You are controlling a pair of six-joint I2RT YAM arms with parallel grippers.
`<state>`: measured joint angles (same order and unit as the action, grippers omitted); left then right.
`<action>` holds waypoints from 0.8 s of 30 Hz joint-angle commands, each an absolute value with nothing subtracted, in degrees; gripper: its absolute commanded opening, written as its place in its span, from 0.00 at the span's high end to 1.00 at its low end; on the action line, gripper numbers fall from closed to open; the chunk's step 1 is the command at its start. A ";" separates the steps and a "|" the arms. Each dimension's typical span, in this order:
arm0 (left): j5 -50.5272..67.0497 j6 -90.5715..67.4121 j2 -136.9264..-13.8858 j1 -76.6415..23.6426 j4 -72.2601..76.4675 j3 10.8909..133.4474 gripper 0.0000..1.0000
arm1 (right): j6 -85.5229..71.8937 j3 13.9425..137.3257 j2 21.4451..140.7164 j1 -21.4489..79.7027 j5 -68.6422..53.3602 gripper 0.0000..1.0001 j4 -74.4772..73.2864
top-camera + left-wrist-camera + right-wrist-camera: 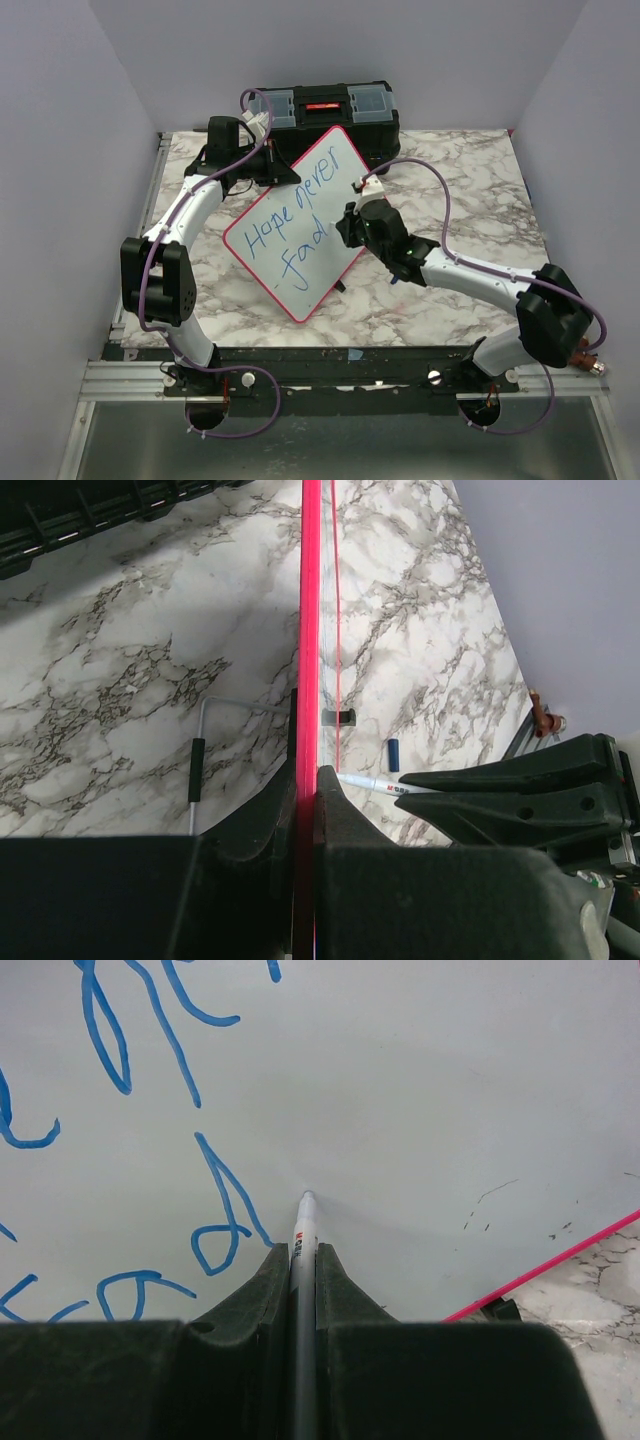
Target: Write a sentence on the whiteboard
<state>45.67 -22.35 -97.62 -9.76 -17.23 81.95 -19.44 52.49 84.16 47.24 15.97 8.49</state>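
The whiteboard (300,215), white with a red-pink frame, stands tilted on the marble table and carries blue writing reading "Hope never fad". My left gripper (278,172) is shut on its upper left edge; in the left wrist view the red frame (310,630) runs edge-on between the shut fingers (335,795). My right gripper (347,224) is shut on a white marker (303,1235). The marker's tip touches the white surface (420,1100) just right of the last blue letter (225,1225). The marker (385,784) also shows in the left wrist view, beside the right gripper's fingers (520,790).
A black toolbox (325,108) stands behind the board at the table's far edge. A blue marker cap (393,753) lies on the marble table (450,190) below the board. A thin wire leg with a black sleeve (196,770) sticks out behind the board. Grey walls enclose the table.
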 commanded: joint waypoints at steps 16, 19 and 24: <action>44.56 -18.54 -96.94 -10.55 -16.06 82.43 1.00 | -18.51 56.22 86.46 46.39 18.62 0.99 7.78; 44.60 -18.50 -97.02 -10.54 -16.06 82.41 1.00 | -18.29 56.81 86.73 46.23 18.96 0.99 7.55; 44.60 -18.46 -96.96 -10.55 -16.15 82.43 1.00 | -17.78 57.78 86.92 46.23 18.79 0.99 7.42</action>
